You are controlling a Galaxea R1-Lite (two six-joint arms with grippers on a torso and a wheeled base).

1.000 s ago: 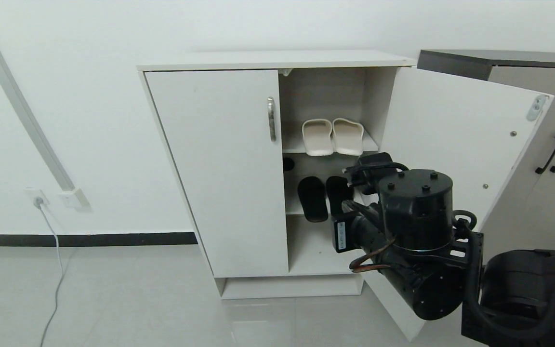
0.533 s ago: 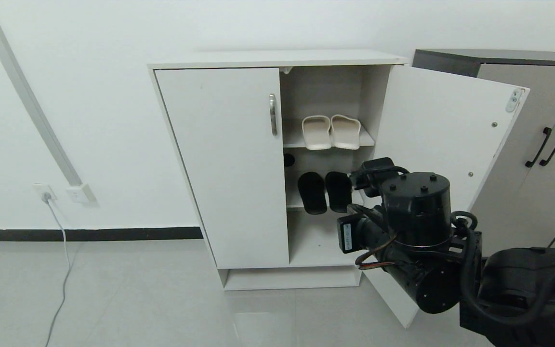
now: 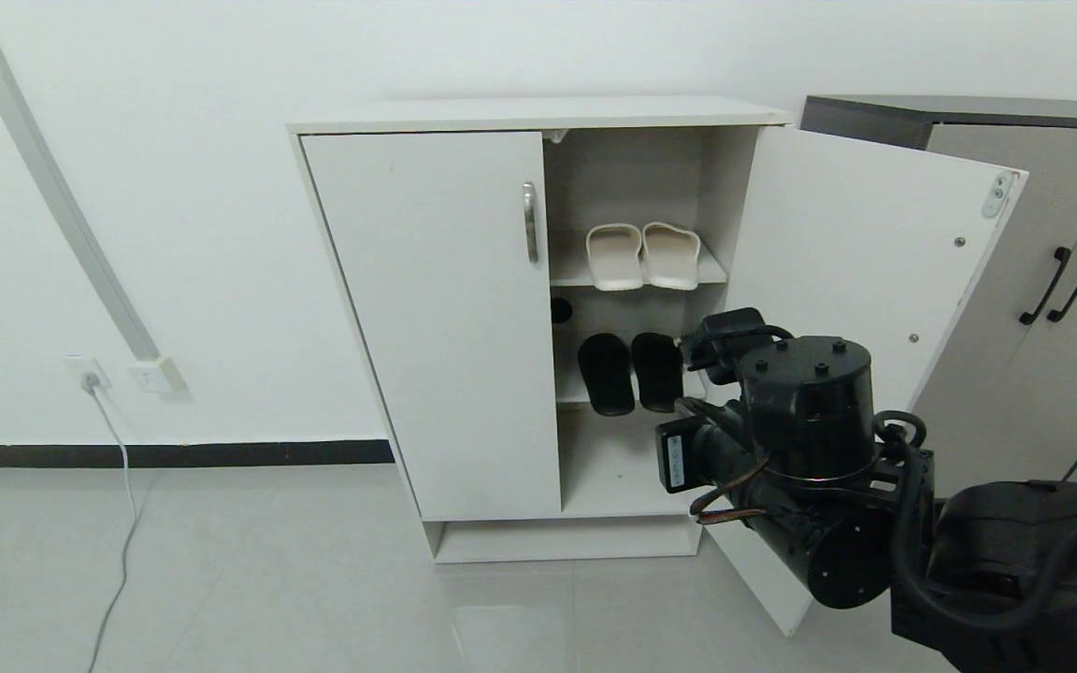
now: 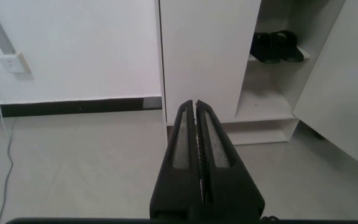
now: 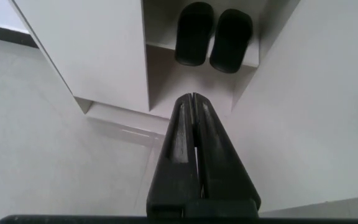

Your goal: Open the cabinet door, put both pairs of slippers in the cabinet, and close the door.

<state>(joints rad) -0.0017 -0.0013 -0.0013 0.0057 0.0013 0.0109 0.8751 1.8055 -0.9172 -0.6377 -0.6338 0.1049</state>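
White cabinet (image 3: 538,114), right door (image 3: 856,252) open: white slippers (image 3: 641,254) on the upper shelf, black slippers (image 3: 630,372) on the shelf below. A dark shape (image 3: 560,310) is cut off by the left door (image 3: 426,318). Left gripper (image 4: 195,109) and right gripper (image 5: 193,99) are pressed together, empty.

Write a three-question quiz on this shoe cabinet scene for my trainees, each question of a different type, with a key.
1. Multiple choice: the white slippers lie A) on the shelf above the black slippers, B) on the shelf below them, C) beside them on the same shelf.
2. True or false: the right-hand cabinet door is shut.
3. Fill in: the right end effector holds nothing, and its fingers are ___.
Key: 1 A; 2 false, it stands open; 3 shut.
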